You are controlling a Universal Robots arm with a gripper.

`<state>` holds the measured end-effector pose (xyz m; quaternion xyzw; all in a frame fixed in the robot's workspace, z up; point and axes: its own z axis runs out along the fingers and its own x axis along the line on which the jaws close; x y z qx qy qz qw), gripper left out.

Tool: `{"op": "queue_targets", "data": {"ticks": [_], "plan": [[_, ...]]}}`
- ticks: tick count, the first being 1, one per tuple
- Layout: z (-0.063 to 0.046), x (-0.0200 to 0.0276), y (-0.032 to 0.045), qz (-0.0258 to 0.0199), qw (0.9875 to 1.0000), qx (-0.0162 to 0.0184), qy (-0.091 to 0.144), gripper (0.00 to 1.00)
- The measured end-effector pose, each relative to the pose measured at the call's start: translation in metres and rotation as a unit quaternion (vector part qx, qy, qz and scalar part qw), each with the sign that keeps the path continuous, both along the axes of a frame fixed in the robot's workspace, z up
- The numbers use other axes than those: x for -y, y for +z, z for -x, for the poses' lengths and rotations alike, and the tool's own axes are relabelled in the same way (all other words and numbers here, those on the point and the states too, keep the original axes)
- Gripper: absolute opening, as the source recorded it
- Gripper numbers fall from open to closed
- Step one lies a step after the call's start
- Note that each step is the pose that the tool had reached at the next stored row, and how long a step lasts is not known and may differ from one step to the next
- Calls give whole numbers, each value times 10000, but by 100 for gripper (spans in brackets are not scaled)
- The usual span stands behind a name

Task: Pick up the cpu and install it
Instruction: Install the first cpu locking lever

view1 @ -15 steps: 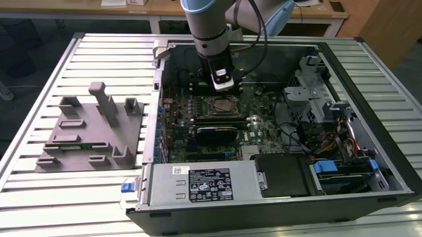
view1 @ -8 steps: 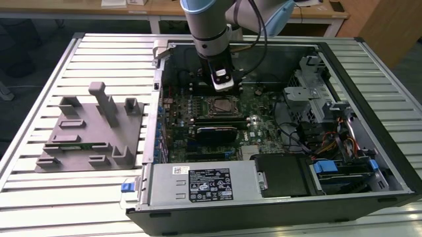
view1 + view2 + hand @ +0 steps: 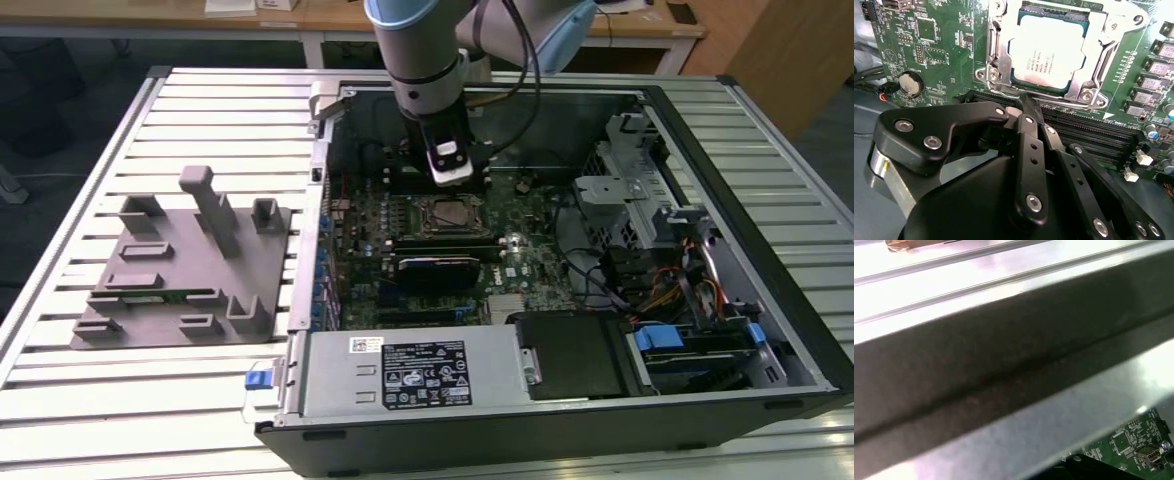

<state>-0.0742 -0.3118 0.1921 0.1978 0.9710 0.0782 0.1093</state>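
Silvery cpu (image 3: 1049,55) sits flat inside the metal-framed socket (image 3: 999,55) on the green motherboard (image 3: 944,60), in the upper middle of the second wrist view, its edges lined up with the frame around it. The pincer (image 3: 1026,107) hangs just short of the socket's near edge, its black fingers (image 3: 1030,150) pressed together to a narrow tip and gripping nothing; the tip lies over the long black memory slots (image 3: 1104,132) that run beside the socket. A round coin battery (image 3: 909,84) sits at the left of that frame, well apart from the socket. In the exterior view the arm (image 3: 420,60) comes down from the top centre into the open computer case (image 3: 747,330), with the pincer (image 3: 451,183) just above the socket (image 3: 447,212) in the middle of the frame. The case walls stand close around the arm at the top of the frame, and drive bays and cables crowd the exterior view's right. A grey fixture tray (image 3: 174,270) lies on the slatted counter (image 3: 80,200) at the exterior view's left, with open room around it. The first wrist view shows a dark case wall (image 3: 1004,355) close up and a corner of green board (image 3: 1134,440) at lower right.
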Motion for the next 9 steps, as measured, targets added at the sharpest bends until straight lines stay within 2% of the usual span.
{"op": "queue_targets", "data": {"ticks": [9], "plan": [[-34, 10, -5, -11, 10000, 0, -9, 11]]}}
